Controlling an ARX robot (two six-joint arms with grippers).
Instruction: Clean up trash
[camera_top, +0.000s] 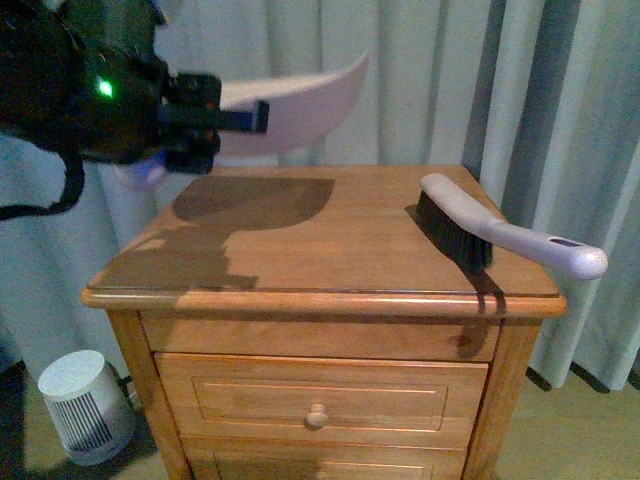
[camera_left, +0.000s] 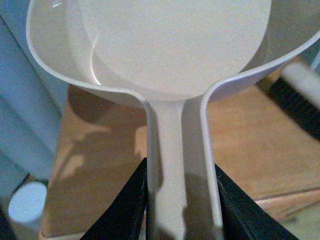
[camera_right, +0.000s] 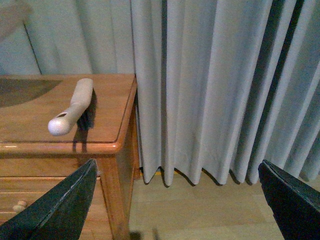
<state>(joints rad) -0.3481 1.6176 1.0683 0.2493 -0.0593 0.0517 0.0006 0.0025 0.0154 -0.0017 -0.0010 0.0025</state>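
The left gripper (camera_left: 181, 200) has its jaws clenched on the handle of the dustpan (camera_left: 175, 50). The pan is in the air above the tabletop (camera_top: 330, 250), well apart from the brush (camera_top: 480, 230). The brush lies on the tabletop with its handle overhanging the edge. The right gripper (camera_right: 177, 200) hangs off the tabletop beyond the brush handle, jaws released and spread wide. The trash cannot be located in any view, so its position relative to the jaws cannot be told.

The table (camera_top: 340, 250) is looking like varnished wood with a soft gloss on top. The dustpan (camera_left: 175, 55) is coming across as smooth plastic, the brush (camera_top: 520, 238) is showing a plastic handle and coarse bristles, and the curtain (camera_right: 215, 90) is reading as matt cloth.
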